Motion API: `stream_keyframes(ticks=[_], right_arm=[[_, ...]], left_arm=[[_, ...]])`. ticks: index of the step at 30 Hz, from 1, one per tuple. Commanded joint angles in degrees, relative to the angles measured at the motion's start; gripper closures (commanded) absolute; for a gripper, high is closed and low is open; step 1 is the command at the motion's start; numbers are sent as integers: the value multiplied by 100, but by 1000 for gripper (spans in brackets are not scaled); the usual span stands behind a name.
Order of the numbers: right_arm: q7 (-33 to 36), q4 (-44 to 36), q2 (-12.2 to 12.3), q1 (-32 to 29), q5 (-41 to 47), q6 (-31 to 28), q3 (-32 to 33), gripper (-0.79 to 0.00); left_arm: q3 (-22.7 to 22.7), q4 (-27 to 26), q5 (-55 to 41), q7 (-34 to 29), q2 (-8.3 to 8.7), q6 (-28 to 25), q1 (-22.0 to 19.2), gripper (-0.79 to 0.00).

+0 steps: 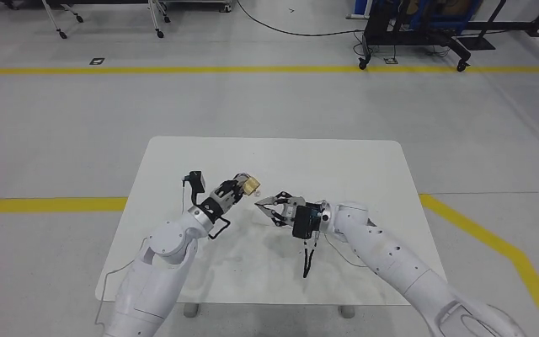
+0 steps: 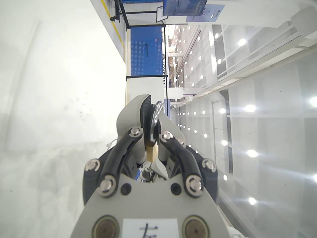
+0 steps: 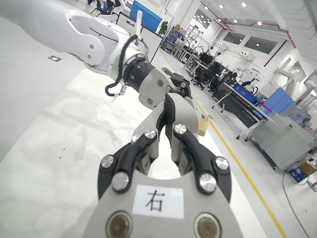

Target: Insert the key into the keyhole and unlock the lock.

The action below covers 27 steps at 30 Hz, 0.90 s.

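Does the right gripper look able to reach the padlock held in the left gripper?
Probably yes: the padlock juts from the left gripper, and the right gripper sits close with nothing between.

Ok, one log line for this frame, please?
left gripper: shut on lock, over table | right gripper: shut, tip close to lock | insertion: cannot tell

White tag [image 2: 149,229] with one black character, partly cut off, on left gripper [image 2: 154,115] base. Matching tag [image 3: 157,200], character whole, on right gripper [image 3: 168,115] base. Small dark lettering down blue panel [image 2: 146,50]. Other print too small to read.
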Motion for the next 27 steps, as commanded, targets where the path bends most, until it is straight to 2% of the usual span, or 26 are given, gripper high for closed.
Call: stream_keyframes(ticks=[1, 3, 6, 10, 17, 21, 27], right_arm=[[-194, -67, 40, -103, -232, 429, 69, -357], [-145, -131, 93, -232, -560, 1105, 205, -366], [462, -400, 168, -524, -1145, 2186, 398, -308], [1215, -918, 253, -866, -1733, 2782, 578, -246], [2103, -1393, 283, -1002, -2159, 2523, 636, -249], [2261, -1404, 249, -954, -2152, 2445, 604, -274], [2483, -1329, 191, -842, -2159, 2334, 545, -246]], left_arm=[[9, -12, -35, 171, -13, -67, 22, 0], [24, -21, -38, 302, -24, -143, 39, 0], [76, -14, 123, 480, -36, -259, 57, 0], [166, 29, 421, 676, -47, -337, 58, 0], [244, 105, 572, 791, -68, -312, 3, 0], [257, 124, 617, 791, -73, -318, -2, 0], [282, 148, 676, 749, -79, -331, -8, 0]])
